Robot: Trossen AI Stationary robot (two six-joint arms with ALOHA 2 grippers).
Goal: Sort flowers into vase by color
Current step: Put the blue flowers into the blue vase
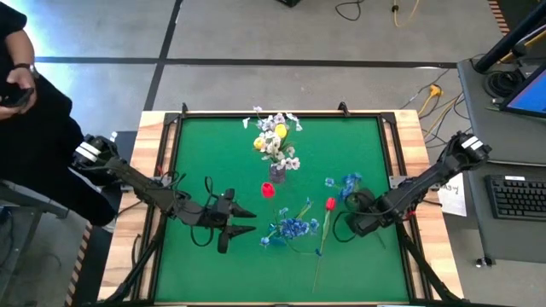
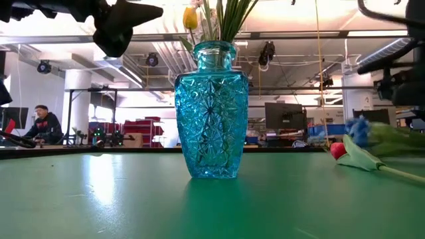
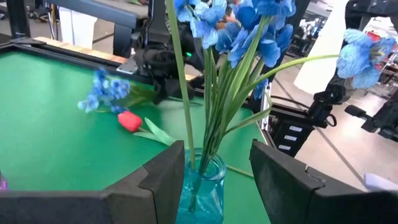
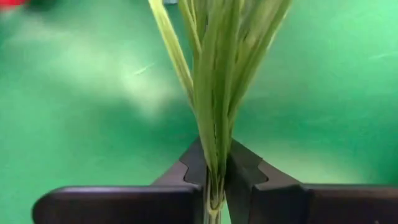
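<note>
Green stems [image 4: 214, 93]: light, springy, slippery; right gripper [image 4: 214, 180] fingers pinched shut near cut ends. Left gripper [image 3: 217, 171] fingers part-open, facing vase [image 3: 202, 193].

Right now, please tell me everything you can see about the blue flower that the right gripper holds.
The blue flower is artificial, with clustered blue petals on several thin green stems bunched together. It lies low on the green mat near the right edge, beside the red tulip. The right gripper is shut on its stems near their lower end; nothing else grips it.
</note>
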